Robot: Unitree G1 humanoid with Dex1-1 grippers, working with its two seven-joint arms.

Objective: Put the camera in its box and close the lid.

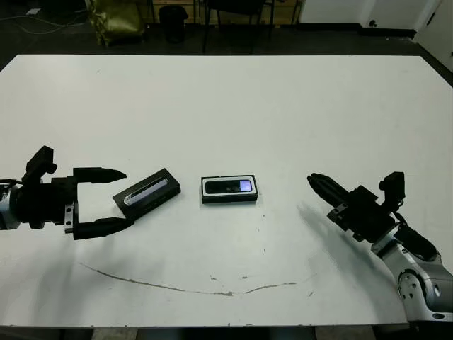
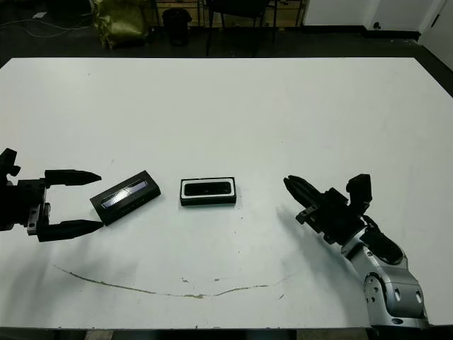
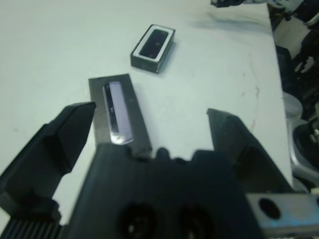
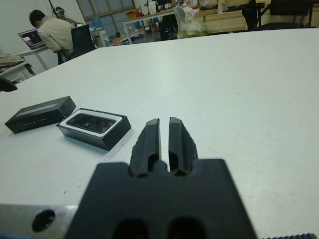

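while left hand [image 1: 106,198] gapes, lid's near end between fingertips.

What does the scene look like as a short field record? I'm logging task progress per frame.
camera: lying inside the box, glossy face up
box: on the white table, uncovered
lid: off the box, flat on the table to its left, angled, apart from it
left gripper: fingers open, one on each side of the lid's near end, no grip evident
right gripper: fingers shut, empty, right of the box
progress: camera is in; lid not yet on
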